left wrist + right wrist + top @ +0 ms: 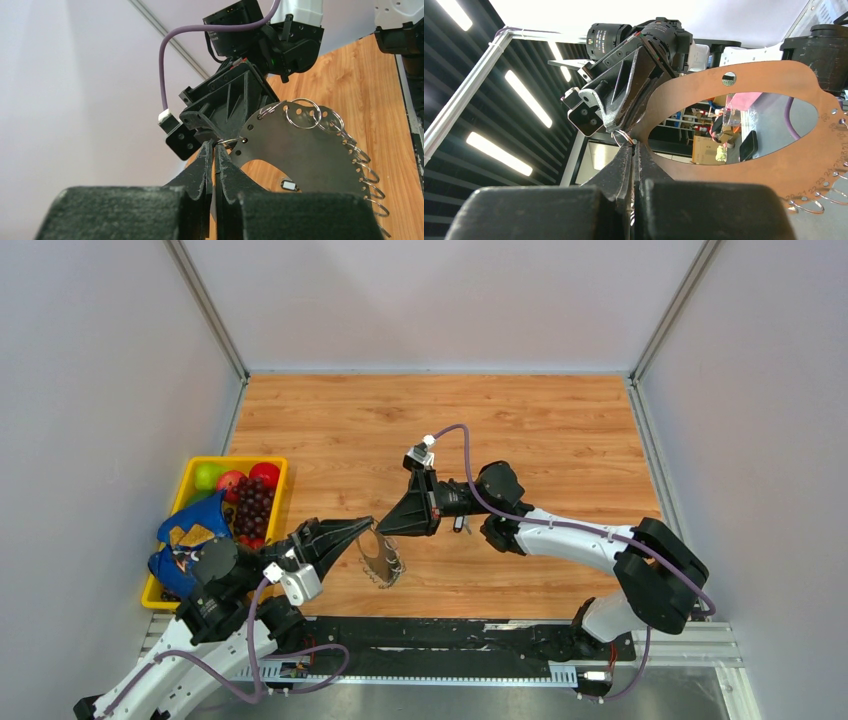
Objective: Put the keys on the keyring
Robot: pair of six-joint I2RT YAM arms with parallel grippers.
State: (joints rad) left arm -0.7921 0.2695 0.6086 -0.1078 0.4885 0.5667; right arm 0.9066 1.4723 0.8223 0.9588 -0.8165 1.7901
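The keyring (383, 562) is a thin grey metal hoop fringed with small wire rings, held on edge above the wood table. My left gripper (368, 525) is shut on its upper edge; in the left wrist view its tips (215, 146) pinch beside the hoop (300, 145). My right gripper (384, 524) meets it tip to tip and is shut (633, 145), with a thin wire loop (624, 135) at its tips next to the hoop (749, 172). The key in it is hidden. A tiny black-headed key (289, 185) lies on the table beyond the hoop.
A yellow bin (195, 470) with fruit stands at the left edge, a blue bag (190, 530) on its near end. A black rail (450, 635) runs along the front edge. Grey walls close in the table on three sides.
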